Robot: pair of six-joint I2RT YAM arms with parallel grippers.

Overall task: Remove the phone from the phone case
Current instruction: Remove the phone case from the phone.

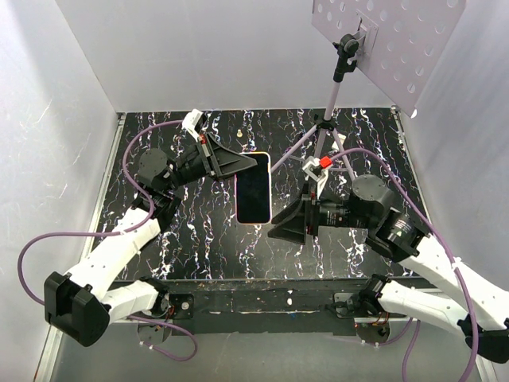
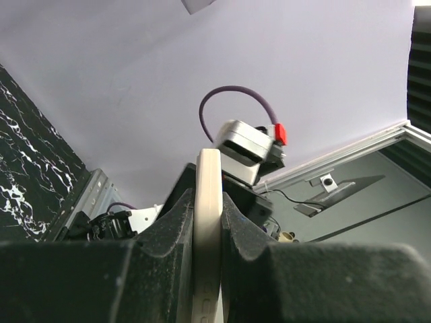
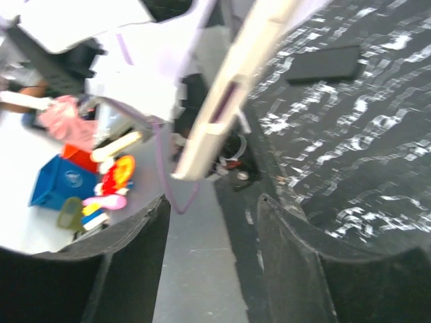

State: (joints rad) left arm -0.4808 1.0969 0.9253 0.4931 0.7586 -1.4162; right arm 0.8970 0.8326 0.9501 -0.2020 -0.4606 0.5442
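Observation:
The phone (image 1: 254, 191), with a black screen and a cream-pink case, is at the middle of the black marbled table (image 1: 183, 239). My left gripper (image 1: 253, 162) is shut on its far end; in the left wrist view the cream case edge (image 2: 209, 168) is pinched between the two pads of that gripper (image 2: 207, 205). My right gripper (image 1: 274, 231) is open and empty just off the phone's near right corner. In the right wrist view the phone's edge (image 3: 229, 101) hangs above and ahead of the open gripper (image 3: 212, 208), raised off the table.
A tripod stand (image 1: 330, 119) with a perforated plate (image 1: 390, 36) stands at the back right, close to my right arm. A small gold object (image 1: 238, 134) lies at the back. A dark flat rectangle (image 3: 322, 64) shows on the table. White walls enclose the table.

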